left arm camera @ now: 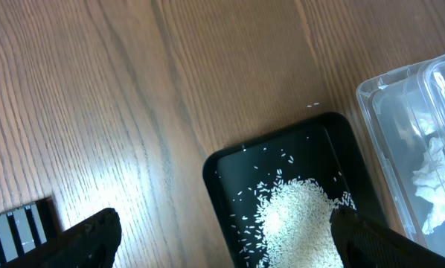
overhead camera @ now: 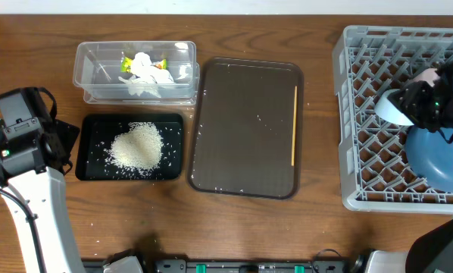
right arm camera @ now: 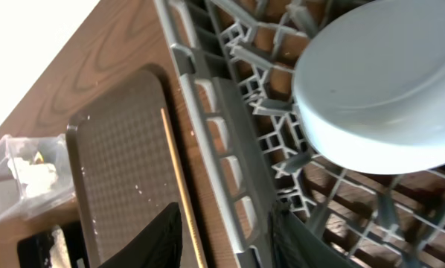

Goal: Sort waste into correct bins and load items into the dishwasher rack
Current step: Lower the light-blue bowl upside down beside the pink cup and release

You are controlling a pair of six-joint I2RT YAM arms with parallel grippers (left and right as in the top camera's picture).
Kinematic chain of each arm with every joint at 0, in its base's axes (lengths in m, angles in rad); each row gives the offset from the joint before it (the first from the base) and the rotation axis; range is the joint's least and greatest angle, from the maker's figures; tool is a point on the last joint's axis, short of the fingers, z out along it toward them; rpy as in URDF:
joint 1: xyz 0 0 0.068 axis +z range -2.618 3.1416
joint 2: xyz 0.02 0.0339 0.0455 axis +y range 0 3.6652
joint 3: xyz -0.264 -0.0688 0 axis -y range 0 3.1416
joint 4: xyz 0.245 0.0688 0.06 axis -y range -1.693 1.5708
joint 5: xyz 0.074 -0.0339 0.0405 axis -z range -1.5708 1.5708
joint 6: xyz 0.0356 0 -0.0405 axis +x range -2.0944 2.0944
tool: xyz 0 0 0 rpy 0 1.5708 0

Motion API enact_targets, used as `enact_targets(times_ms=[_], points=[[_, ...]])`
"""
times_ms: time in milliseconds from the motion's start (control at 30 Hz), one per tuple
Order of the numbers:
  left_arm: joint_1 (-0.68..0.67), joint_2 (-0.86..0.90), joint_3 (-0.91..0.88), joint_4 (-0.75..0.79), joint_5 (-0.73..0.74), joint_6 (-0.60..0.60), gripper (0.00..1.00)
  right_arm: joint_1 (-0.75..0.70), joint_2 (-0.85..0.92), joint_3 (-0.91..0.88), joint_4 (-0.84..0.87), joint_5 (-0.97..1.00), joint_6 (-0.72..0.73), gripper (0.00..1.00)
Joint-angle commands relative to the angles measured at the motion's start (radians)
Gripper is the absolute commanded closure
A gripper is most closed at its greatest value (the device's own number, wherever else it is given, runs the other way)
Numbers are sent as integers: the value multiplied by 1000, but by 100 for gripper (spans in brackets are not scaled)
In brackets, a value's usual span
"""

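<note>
Right tool [right arm camera: 230,249] is partly open with nothing in it, hanging over the rack [right arm camera: 237,149]. The small light-blue bowl [right arm camera: 386,97] is just ahead of it, upside down on the pegs, with the blue plate [overhead camera: 431,155] right beside. My worry: it looks perched rather than seated, so a finger brushing it on the way out could knock it over.

The chopstick [right arm camera: 179,179] lies past the rack wall, flat on the brown tray [right arm camera: 118,171], not loaded yet. It's thin, so a pinch could skid off, or it drops through the lattice.

Left tool [left arm camera: 222,219] is wide and empty, just left of the black tray [left arm camera: 222,167] of rice [left arm camera: 297,219].
</note>
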Motion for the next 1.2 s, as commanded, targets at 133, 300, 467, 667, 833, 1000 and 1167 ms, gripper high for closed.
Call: enact_targets(times_ms=[133,300,467,667,833,1000,1167], points=[[4,3,-1,-3,-5,-2,8,90,-9,-5,100,322,43,84],[4,3,-1,-3,-5,-2,8,95,30,-6,228,521,77,99],[4,3,-1,-3,-5,-2,8,95,101,-6,296,523,71,99],[4,3,-1,-3,-5,-2,8,95,173,-6,284,529,72,99],[4,3,-1,-3,-5,-2,8,95,168,-5,197,526,72,99],[4,3,-1,-3,-5,-2,8,95,152,-5,87,525,76,99],[4,3,-1,-3,-5,-2,8,95,122,0,-2,465,76,99]])
